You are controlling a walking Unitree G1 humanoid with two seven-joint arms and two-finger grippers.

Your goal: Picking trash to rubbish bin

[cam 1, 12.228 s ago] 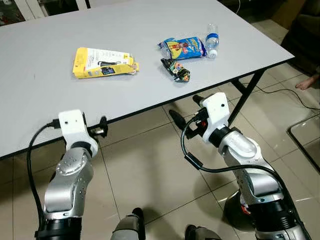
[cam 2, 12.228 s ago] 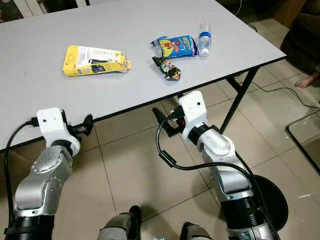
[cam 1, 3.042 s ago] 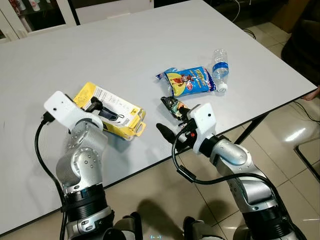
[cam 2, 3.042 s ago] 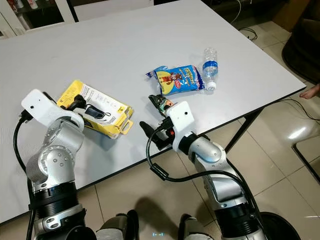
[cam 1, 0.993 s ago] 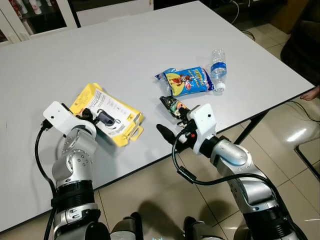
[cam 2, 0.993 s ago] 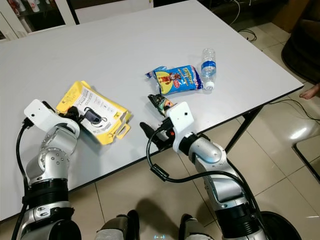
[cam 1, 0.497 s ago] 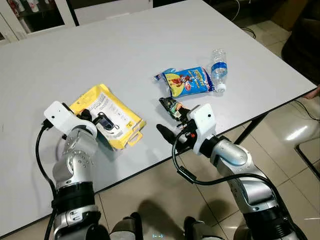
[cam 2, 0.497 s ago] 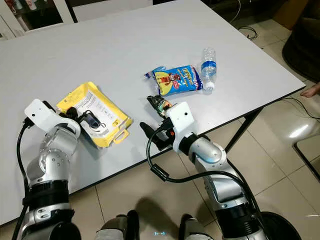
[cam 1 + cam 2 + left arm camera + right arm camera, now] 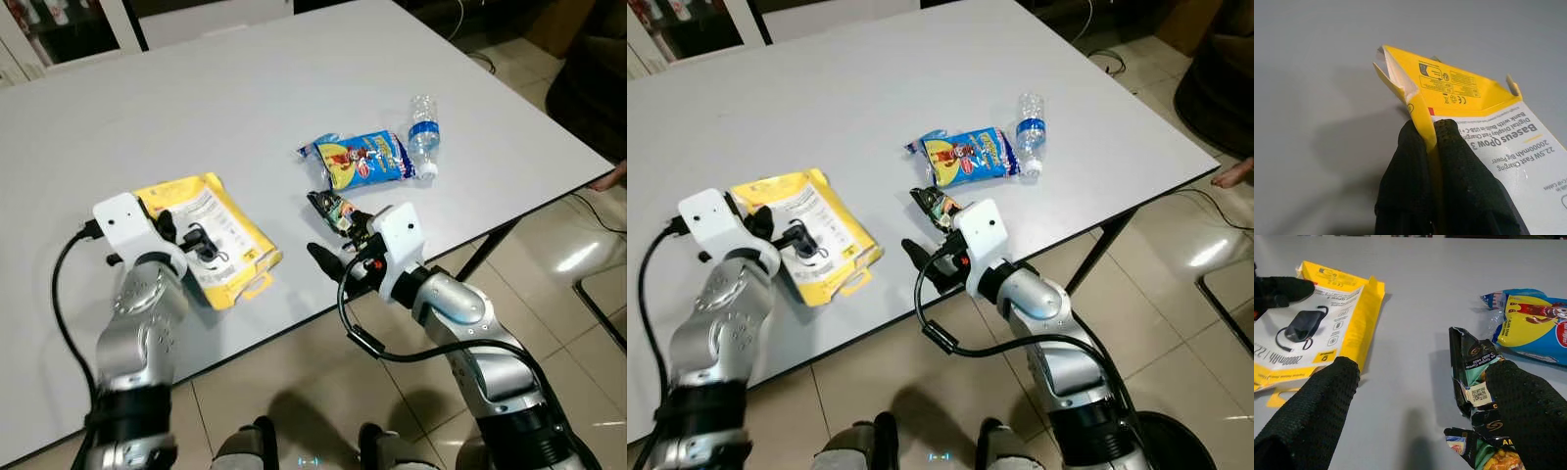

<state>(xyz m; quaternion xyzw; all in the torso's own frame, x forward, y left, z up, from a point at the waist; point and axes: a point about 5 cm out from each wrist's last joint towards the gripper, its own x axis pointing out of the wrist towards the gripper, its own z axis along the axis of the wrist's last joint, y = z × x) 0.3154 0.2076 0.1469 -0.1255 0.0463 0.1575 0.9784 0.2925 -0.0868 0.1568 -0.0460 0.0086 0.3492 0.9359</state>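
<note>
Left wrist view shows the left gripper (image 9: 1431, 147) pinched shut on the torn edge of the yellow power bank box (image 9: 220, 235), near the front of the white table (image 9: 245, 88). Light, stiff card: an edge grip should hold. Right gripper (image 9: 1420, 401) gapes wide, empty, beside the black snack wrapper (image 9: 1471, 382). Since 1 second ago, the box has turned slightly.
</note>
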